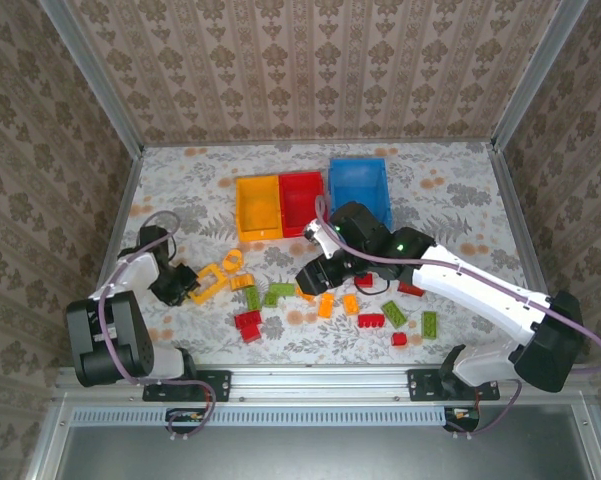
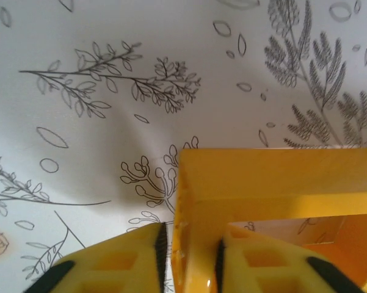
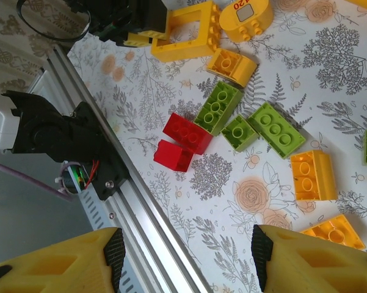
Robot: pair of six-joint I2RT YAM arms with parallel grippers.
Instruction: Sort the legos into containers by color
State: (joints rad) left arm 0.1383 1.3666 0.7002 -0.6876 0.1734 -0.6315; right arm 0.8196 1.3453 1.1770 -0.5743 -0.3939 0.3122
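My left gripper (image 1: 185, 284) is closing on one side of a hollow yellow frame lego (image 1: 210, 281) at the left of the table. In the left wrist view the frame's wall (image 2: 275, 177) runs between the pads of that gripper (image 2: 189, 262). My right gripper (image 1: 317, 280) hangs open above the scattered legos, and in its wrist view nothing lies between its fingers (image 3: 186, 253). Below it lie red bricks (image 3: 188, 132), green bricks (image 3: 218, 107) and orange bricks (image 3: 313, 175). The yellow bin (image 1: 259, 207), red bin (image 1: 301, 200) and blue bin (image 1: 359, 190) stand side by side at the back.
More legos lie toward the right front: a red plate (image 1: 371, 321) and green bricks (image 1: 429, 323). A rounded yellow piece (image 1: 230, 260) sits beside the frame. The aluminium rail (image 1: 320, 378) marks the near table edge, well away from the right gripper.
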